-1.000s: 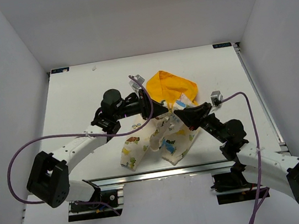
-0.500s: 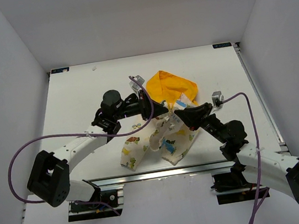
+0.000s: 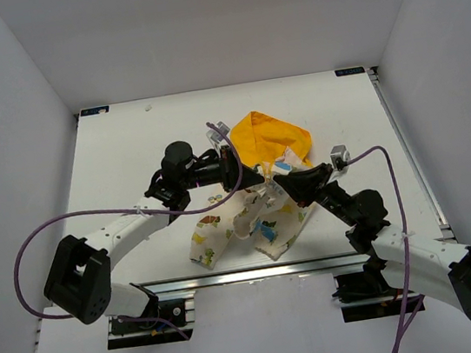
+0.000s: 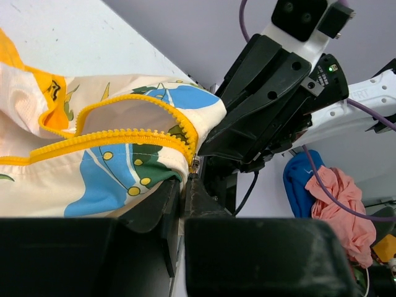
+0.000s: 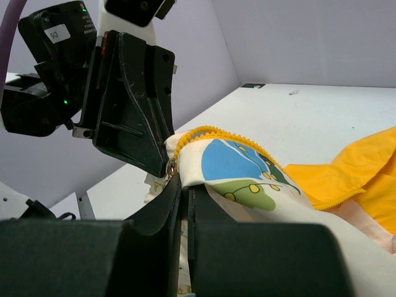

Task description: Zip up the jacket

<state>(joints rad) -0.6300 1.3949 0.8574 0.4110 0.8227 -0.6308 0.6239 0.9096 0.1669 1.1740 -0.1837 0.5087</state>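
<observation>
- The jacket (image 3: 254, 213) lies on the white table (image 3: 126, 148), close to the near edge and roughly midway between the two arms.
- Its yellow hood (image 3: 273, 140) is spread flat toward the far side, while the cream printed body is bunched and folded toward the near edge.
- Part of the jacket's front is lifted off the table where the two arms meet above it.
- The left gripper (image 4: 185, 184) has its fingers pressed together on the jacket's edge, just under the yellow zipper (image 4: 117, 137).
- The right gripper (image 5: 184, 185) is likewise clamped on the cloth, right below the end of the zipper teeth.
- The two grippers face each other tip to tip, just beside one another, with only the pinched fold of fabric between them.
- A small metal slider (image 5: 169, 167) hangs at the end of the teeth, between the two sets of fingers.
- It sits so tight against both grippers that it is unclear whether either one pinches the slider itself or only the cloth next to it.
- Above the slider the two rows of teeth are parted, curving apart in a loop with pale lining (image 4: 120, 117) showing between them.
- A purple cable (image 3: 31, 249) loops out from the left arm over the table's left side.
</observation>
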